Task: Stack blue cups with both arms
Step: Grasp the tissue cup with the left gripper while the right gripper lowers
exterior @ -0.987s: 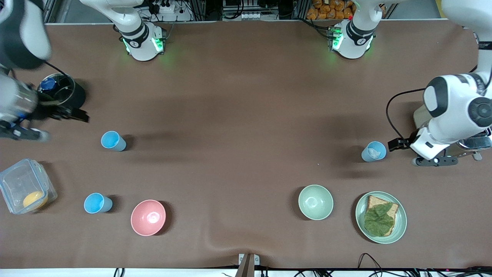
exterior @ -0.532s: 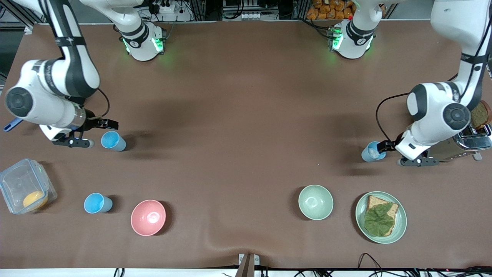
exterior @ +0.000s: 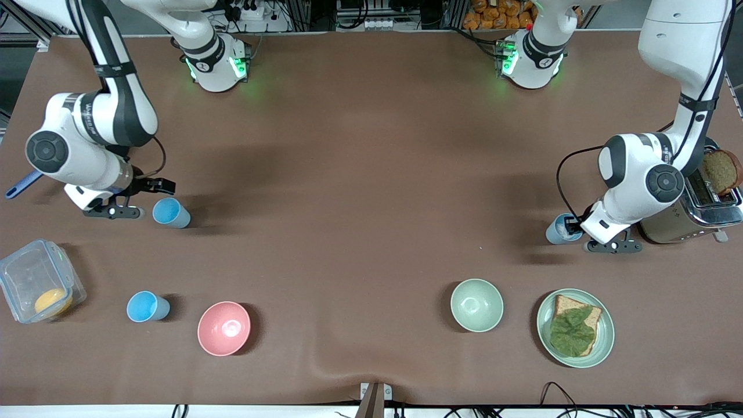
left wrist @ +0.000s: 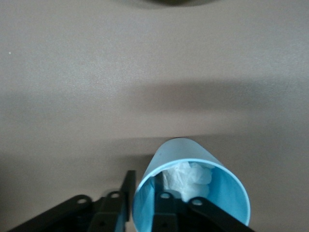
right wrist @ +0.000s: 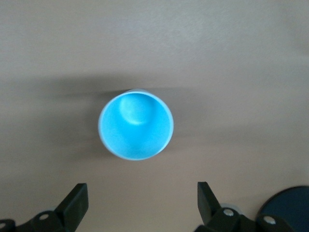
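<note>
A bright light blue cup stands upright toward the right arm's end of the table. My right gripper hovers beside it, open and empty. In the right wrist view the cup lies ahead of the gripper, not between the fingers. A second light blue cup stands nearer the front camera. The grey-blue cup with a white scrap inside stands toward the left arm's end. My left gripper is at its rim. In the left wrist view the gripper straddles the wall of the cup, one finger inside, one outside, still closing on it.
A pink bowl stands beside the second light blue cup. A pale green bowl and a plate with bread and lettuce are nearer the front camera than the grey-blue cup. A toaster stands by the left arm. A clear container sits at the table's end.
The right arm has swung in from the table's end and settled beside the light blue cup. The left gripper has moved onto the grey-blue cup's rim.
</note>
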`<move>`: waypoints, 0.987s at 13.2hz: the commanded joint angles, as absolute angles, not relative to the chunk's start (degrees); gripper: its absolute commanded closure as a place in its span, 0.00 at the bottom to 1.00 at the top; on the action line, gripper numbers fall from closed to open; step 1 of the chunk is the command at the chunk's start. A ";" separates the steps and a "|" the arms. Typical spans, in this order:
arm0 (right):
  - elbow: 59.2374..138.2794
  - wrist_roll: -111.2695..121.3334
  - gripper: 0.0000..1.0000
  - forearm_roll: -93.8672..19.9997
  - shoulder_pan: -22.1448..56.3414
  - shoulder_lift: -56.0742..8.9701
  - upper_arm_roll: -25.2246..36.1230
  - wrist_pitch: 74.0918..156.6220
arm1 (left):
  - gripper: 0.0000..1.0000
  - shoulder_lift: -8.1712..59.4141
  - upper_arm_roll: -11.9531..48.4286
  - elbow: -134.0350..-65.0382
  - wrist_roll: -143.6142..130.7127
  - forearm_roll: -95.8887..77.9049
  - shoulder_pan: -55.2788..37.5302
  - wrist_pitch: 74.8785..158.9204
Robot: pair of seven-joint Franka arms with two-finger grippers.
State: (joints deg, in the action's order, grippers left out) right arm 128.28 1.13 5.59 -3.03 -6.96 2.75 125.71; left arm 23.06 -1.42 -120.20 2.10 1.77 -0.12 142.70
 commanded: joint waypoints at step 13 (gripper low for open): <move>131.93 6.77 0.00 6.33 -4.66 -10.20 2.02 135.44 | 1.00 20.11 23.55 -114.80 -44.34 2.64 -12.27 139.31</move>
State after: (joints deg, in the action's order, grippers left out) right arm 132.18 6.34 5.59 -5.16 -11.07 2.02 136.12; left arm 17.36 23.98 -117.85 -37.07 1.75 -7.71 139.80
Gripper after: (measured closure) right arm 0.000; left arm 0.960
